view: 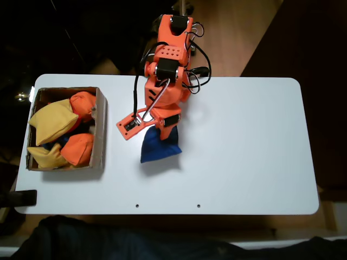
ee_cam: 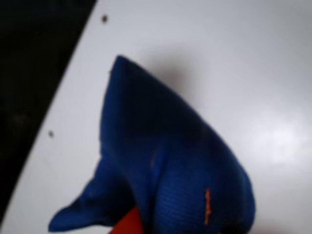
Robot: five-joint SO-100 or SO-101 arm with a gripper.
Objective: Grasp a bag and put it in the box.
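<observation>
Spanning most of the fixed view, the white tabletop [view: 244, 151] carries the cardboard box [view: 100, 130] at its left end, already stocked with yellow beanbags [view: 51, 119] and orange beanbags [view: 81, 149]. The blue beanbag [view: 159, 147] is seen near the middle, well apart from the box and to its right, so the carry is judged to run leftward. The end effector [view: 161, 129] is closed on the bag's upper edge; in the wrist view the fabric [ee_cam: 165, 156] is bunched and pinched at the bottom.
</observation>
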